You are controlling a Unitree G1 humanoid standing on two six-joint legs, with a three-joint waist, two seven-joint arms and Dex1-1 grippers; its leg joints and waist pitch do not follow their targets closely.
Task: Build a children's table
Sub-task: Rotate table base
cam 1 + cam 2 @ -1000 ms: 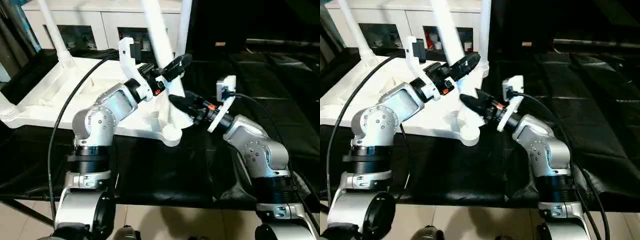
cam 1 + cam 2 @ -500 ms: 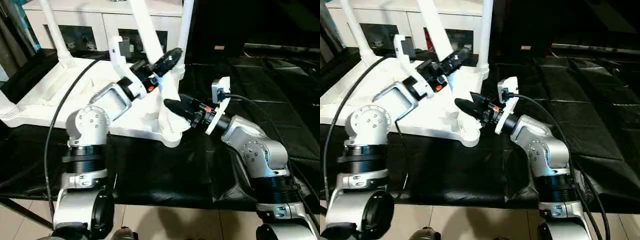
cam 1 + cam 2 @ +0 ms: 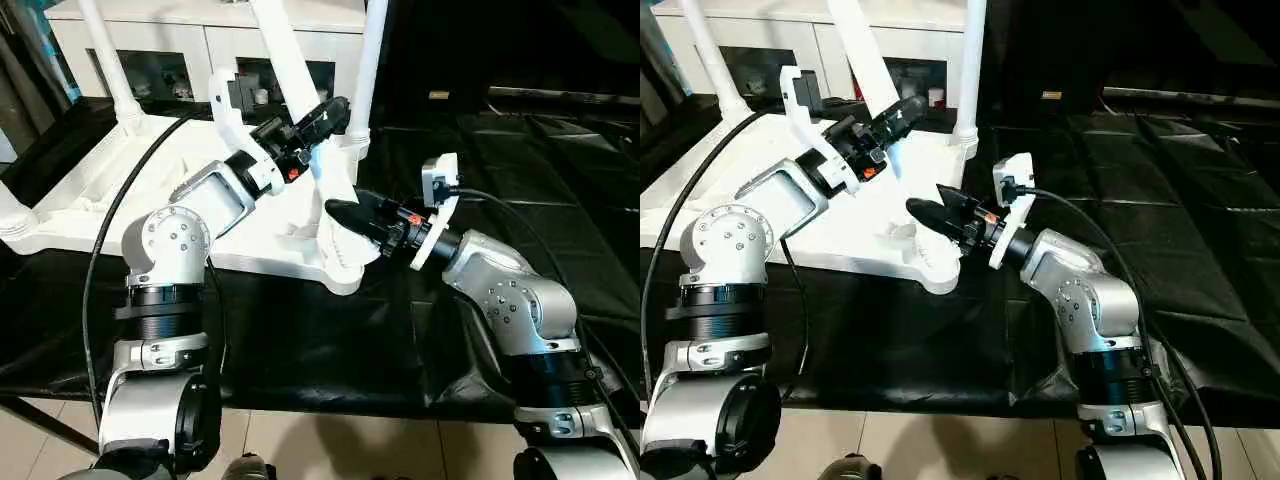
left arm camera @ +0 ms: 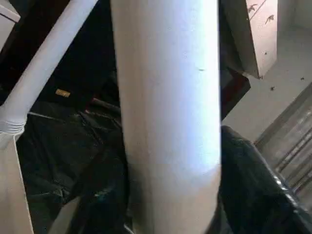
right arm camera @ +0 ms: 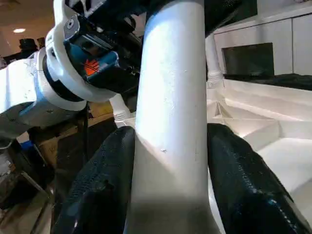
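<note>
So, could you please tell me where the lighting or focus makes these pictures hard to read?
Left wrist view: the leg sits so close that it looks soft, and brightly lit along its upper part. Right wrist view: the right claw's fingers are dark and blurred beside it. Eye views: the black cloth swallows detail, with faint sheen on its folds, while the white tabletop looks bright.

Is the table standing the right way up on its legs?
No, the tabletop lies upside down, with its legs pointing up.
</note>
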